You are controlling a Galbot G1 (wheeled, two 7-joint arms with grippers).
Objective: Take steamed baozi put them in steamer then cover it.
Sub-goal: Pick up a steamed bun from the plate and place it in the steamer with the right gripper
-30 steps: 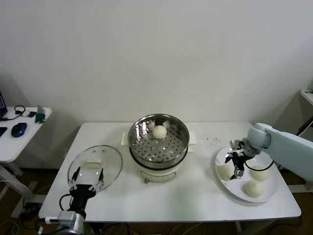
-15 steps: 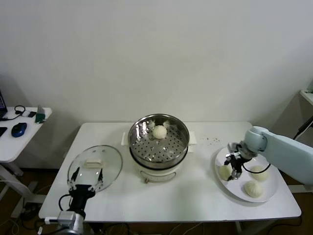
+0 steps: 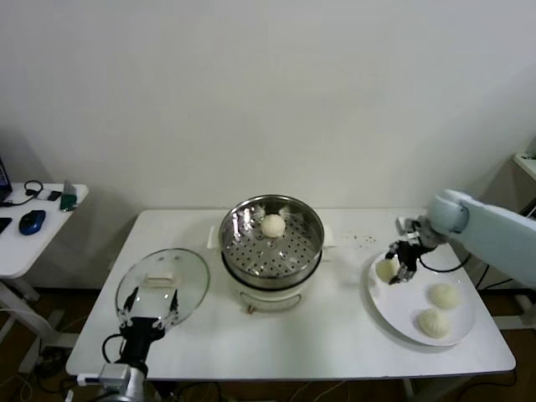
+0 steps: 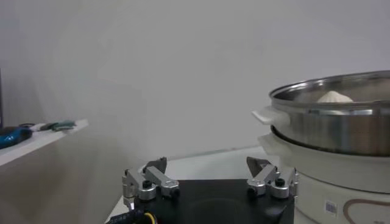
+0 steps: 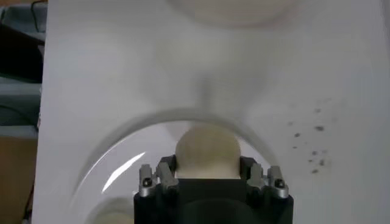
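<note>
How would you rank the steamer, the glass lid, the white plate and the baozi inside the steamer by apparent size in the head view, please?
1. Steamer, with its base, looks largest.
2. White plate and glass lid: close in apparent size, so I would not rank one above the other.
3. Baozi in the steamer, clearly smallest.

Steamer (image 3: 271, 243) sits between lid (image 3: 163, 285) and plate (image 3: 400, 314).

the steamer (image 3: 271, 243) is polished, mirror-bright metal with a perforated floor, on a smooth cream plastic base (image 3: 270, 295); the baozi (image 5: 207, 150) look matt and doughy; the plate (image 3: 402, 322) is glossy white; the lid (image 3: 163, 285) is clear glass; the table (image 3: 335, 335) is smooth matt white
</note>
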